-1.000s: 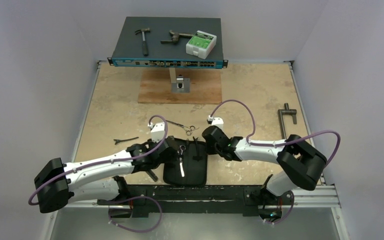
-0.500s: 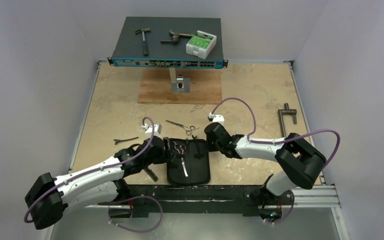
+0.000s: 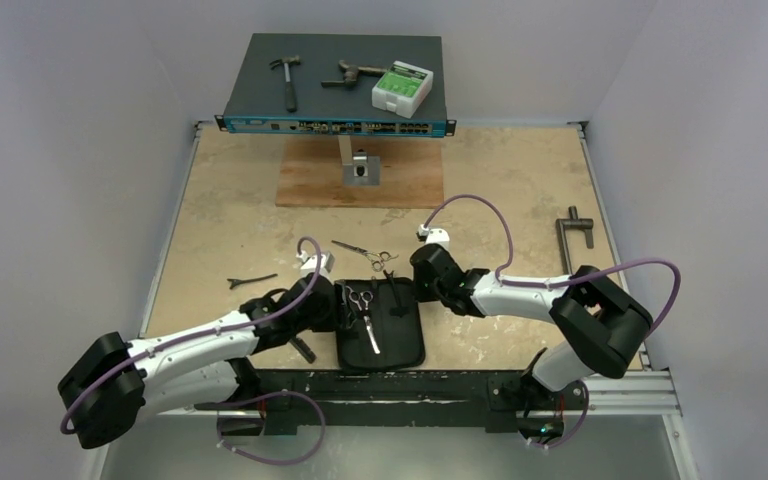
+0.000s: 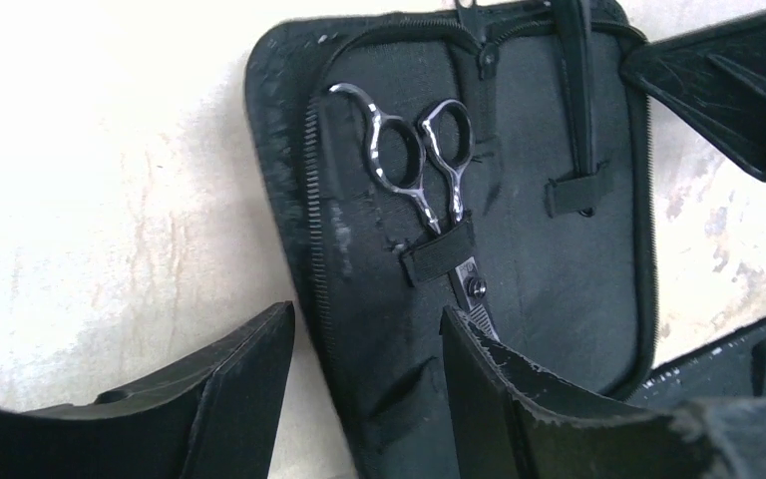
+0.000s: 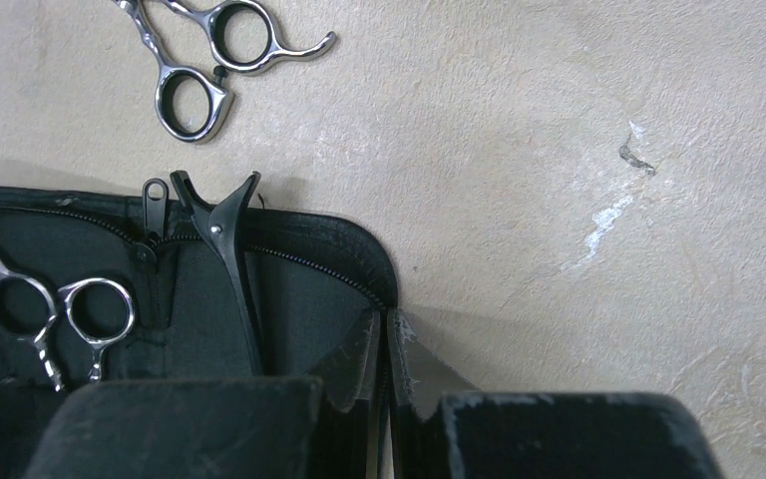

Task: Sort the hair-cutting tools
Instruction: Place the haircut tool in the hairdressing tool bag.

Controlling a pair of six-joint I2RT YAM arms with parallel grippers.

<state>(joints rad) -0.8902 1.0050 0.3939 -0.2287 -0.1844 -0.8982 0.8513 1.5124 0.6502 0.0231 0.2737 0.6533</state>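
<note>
– where are the scissors, then?
– one pair of scissors (image 3: pixel 367 320) is in the open black case (image 3: pixel 402 346). it's tucked under an elastic strap, rings toward the far side, blade toward the near edge. the second pair (image 3: pixel 362 251) lies loose on the table (image 3: pixel 520 180), just beyond the case's far edge.
– and the clips?
– a black clip (image 5: pixel 239 284) sits in the case to the right of the scissors, under its own strap, with its forked end poking past the zip. a second clip (image 3: pixel 250 280) is out on the table left of the case, apart from it.
– what about the left claw (image 4: pixel 367 314)?
– its fingers are spread, low over the case's left side, with the zip edge lying between them. it's not clamped on anything.
– and the right claw (image 5: pixel 387 324)?
– fingers pressed together, tips down at the case's right rim. i can't tell if any fabric is nipped between them.
– anything at the back?
– there's a hammer (image 3: pixel 285 80), a rusty tool (image 3: pixel 352 73) and a green-and-white box (image 3: pixel 401 87) up on the flat unit (image 3: pixel 335 125). a grey t-bar (image 3: pixel 570 238) lies near the right edge.
</note>
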